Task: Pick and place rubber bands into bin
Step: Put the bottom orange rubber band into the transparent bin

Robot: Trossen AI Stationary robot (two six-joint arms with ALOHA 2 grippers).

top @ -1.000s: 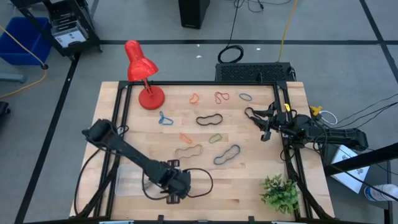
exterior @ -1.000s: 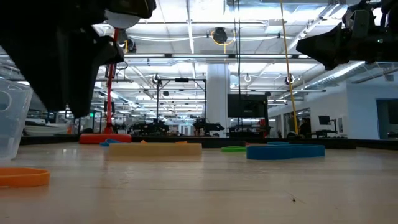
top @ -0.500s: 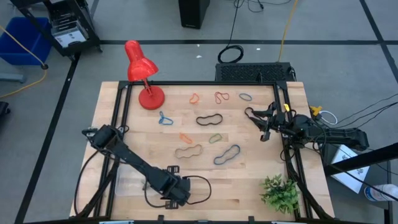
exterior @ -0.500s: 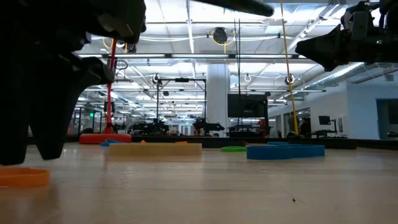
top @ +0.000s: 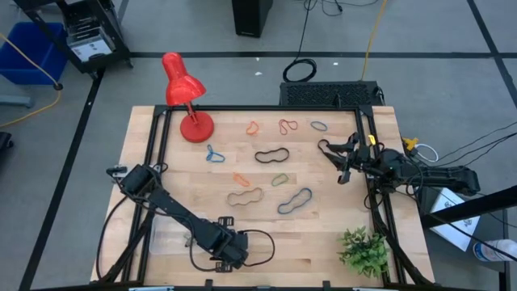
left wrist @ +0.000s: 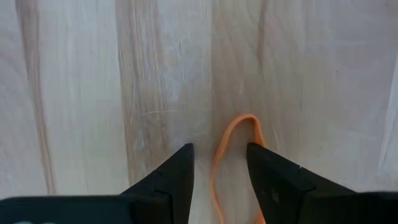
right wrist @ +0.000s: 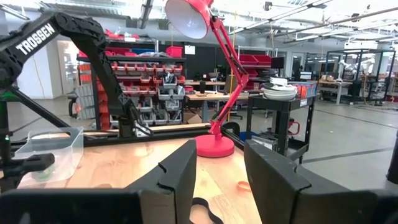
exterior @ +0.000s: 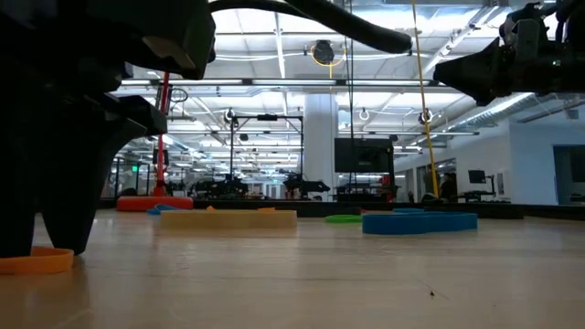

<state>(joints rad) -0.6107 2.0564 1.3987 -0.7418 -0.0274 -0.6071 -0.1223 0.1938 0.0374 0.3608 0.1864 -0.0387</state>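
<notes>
A pale wooden table (top: 323, 234) stands on grey floor in a bright workshop, a red lamp (top: 187, 101) at its far corner and a small plant (top: 362, 249) at the near one. Ten rubber bands (top: 272, 155) lie loose across the table; the clear bin (right wrist: 51, 152) is near the left arm. The left gripper (left wrist: 219, 163), fingers spread, straddles an orange band (left wrist: 231, 149) well away from the lamp; the right gripper (right wrist: 219, 165) hangs spread and empty.
</notes>
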